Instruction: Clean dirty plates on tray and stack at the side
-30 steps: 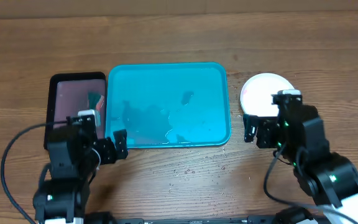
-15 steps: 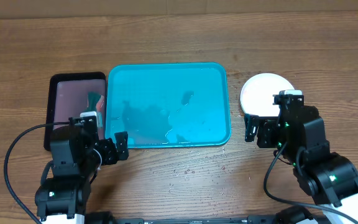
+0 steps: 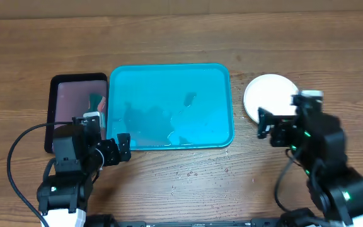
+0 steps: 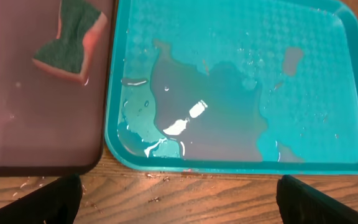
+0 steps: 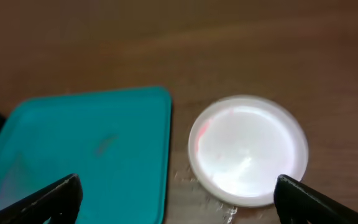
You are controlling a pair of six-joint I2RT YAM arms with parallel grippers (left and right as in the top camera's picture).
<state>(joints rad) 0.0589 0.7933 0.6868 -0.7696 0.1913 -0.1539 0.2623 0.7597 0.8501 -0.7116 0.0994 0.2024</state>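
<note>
The teal tray (image 3: 169, 75) lies at the table's middle with a puddle of water (image 4: 216, 118) on it and no plate in it. A white plate (image 3: 266, 93) sits on the bare wood to the tray's right, and it also shows in the right wrist view (image 5: 247, 149). No light blue or yellow-green plate shows. My left gripper (image 3: 113, 151) is open and empty over the wood just in front of the tray's near left corner (image 4: 179, 211). My right gripper (image 3: 268, 125) is open and empty, just in front of the white plate (image 5: 179, 208).
A black-rimmed tray (image 3: 62, 107) with a pinkish inside lies left of the teal tray and holds a green sponge (image 4: 67, 40). Water drops and crumbs (image 3: 191, 173) dot the wood in front of the teal tray.
My right arm has shifted a little to the right, uncovering more of the white plate. The left arm has barely moved.
</note>
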